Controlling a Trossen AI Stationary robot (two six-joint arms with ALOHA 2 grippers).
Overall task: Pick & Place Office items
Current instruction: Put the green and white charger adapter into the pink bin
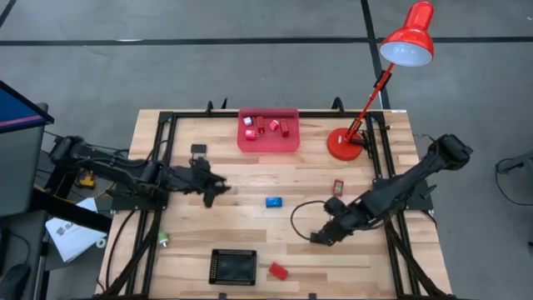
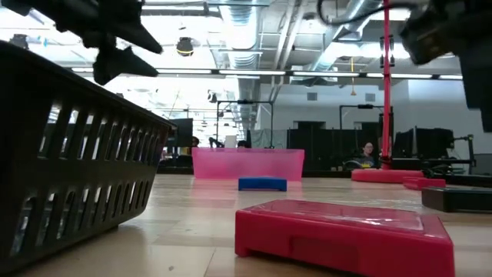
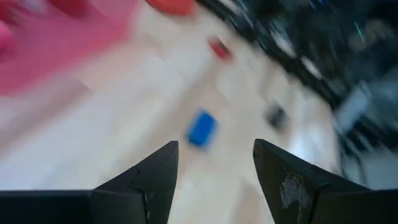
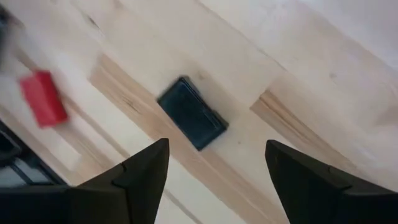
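So the left claw (image 1: 218, 190) is hanging over the middle-left of the bench (image 1: 250, 242), spread open with nothing in it. In its wrist view the blue block (image 3: 201, 128) sits on the wood out past the two fingers, not touching them. From above that blue block (image 1: 274, 201) lies near the bench's center, between the two arms.

The right claw (image 1: 320, 238) is down on the right side, also wide open and empty. Its wrist camera looks straight at a small black rectangle (image 4: 192, 112) lying flat on the boards, centered ahead of the gap between the fingers, with a red block (image 4: 42, 98) off to one side. That same red block (image 1: 278, 270) sits just beside the black basket (image 1: 232, 267) at the near edge.

A pink tray (image 1: 268, 131) at the far edge has several little red pieces (image 1: 261, 125) inside. One more red piece (image 1: 338, 187) lies near the lamp (image 1: 366, 92), and another black rectangle (image 1: 198, 149) sits left of the tray.
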